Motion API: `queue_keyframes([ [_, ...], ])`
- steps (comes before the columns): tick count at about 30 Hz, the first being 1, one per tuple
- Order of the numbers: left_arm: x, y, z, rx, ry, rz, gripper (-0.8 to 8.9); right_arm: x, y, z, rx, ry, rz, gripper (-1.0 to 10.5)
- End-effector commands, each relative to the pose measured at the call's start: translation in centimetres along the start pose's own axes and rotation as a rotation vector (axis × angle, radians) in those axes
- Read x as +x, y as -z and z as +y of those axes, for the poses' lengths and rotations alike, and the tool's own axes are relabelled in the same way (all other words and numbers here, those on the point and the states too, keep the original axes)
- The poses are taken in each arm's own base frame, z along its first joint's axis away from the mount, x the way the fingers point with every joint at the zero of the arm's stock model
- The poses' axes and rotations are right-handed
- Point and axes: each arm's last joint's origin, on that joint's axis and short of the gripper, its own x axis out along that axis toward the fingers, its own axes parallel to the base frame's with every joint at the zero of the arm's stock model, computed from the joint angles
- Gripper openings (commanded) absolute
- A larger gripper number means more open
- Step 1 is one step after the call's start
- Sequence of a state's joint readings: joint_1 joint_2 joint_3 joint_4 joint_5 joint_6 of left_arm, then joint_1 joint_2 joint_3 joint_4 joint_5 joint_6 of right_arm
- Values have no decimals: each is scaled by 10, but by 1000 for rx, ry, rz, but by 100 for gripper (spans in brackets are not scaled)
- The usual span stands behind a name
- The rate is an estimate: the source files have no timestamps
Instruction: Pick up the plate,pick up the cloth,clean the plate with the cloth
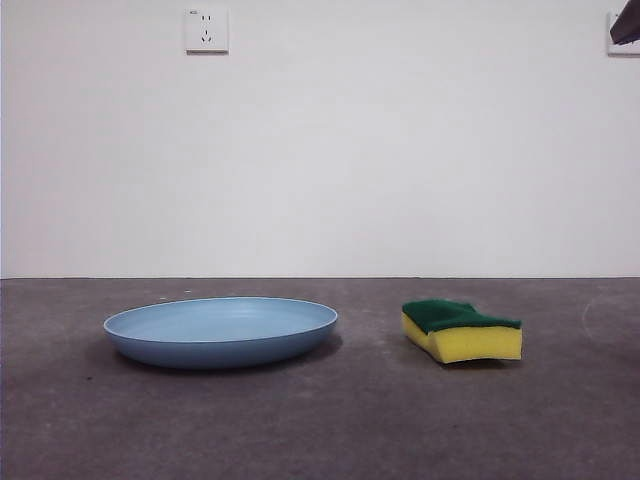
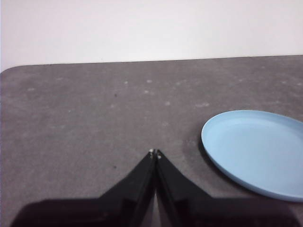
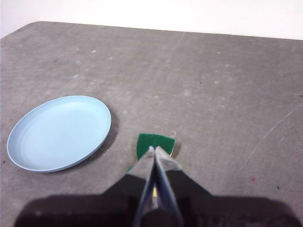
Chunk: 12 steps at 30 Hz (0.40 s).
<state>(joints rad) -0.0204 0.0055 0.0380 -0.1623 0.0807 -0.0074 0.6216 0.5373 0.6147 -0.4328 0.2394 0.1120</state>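
Both closed: right hand (image 3: 155, 149) hangs above the cloth (image 3: 155, 144), left hand (image 2: 155, 152) beside the plate (image 2: 258, 151).

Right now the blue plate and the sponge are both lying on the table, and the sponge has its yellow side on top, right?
Nearly. The plate and sponge both lie on the table, but the front view shows the sponge's green side on top and the yellow underneath.
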Motion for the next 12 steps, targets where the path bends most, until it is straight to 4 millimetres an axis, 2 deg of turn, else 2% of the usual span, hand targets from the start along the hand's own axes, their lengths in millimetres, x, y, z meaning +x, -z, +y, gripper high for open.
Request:
queue_keyframes([
  [1,2,7,1,9,-6,11,-3,1,2,0,-6,2,2,2],
  [12,3,13,1,3,-5,46,-3,1,2,0,-6,2,2,2],
])
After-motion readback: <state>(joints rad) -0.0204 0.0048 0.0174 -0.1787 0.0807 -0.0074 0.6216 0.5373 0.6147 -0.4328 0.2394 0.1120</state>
